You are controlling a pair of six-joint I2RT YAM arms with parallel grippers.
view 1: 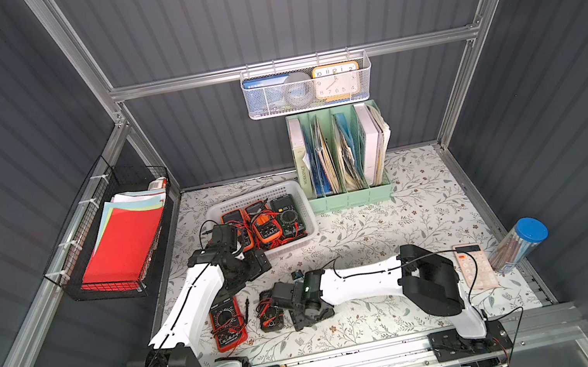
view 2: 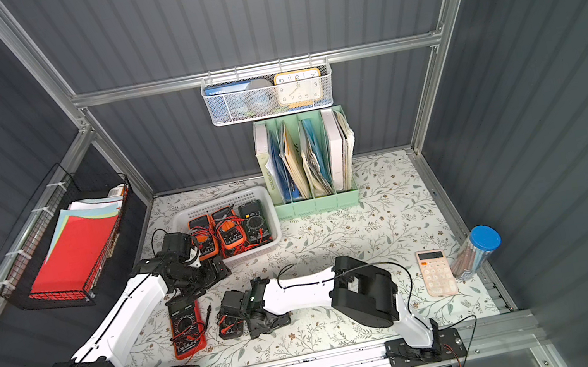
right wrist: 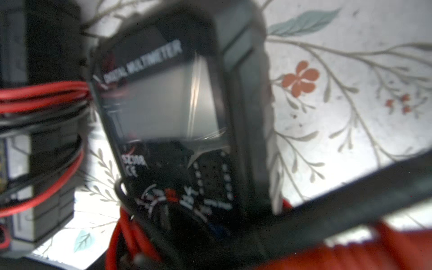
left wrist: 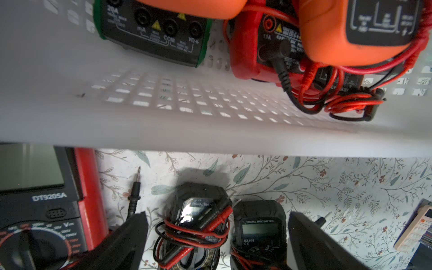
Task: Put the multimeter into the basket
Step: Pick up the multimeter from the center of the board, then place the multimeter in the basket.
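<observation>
Several meters [view 1: 262, 222] already lie in the basket [view 1: 253, 193], at the far left of the desk [view 1: 373, 227]. Your left pincer [left wrist: 217, 219] hangs spread wide just beside the basket's near rim, gripping nothing. Nearer to you, a red meter [view 1: 227, 323] lies flat. Right of it sits a second small black meter [view 1: 268, 313], wrapped in its leads. Just beside that is the multimeter [right wrist: 168, 112], near centre, with your right pincer [view 1: 286, 308] pinching it. A calculator [view 1: 475, 271] and a pencil tube [view 1: 520, 246] lie at the right edge.
</observation>
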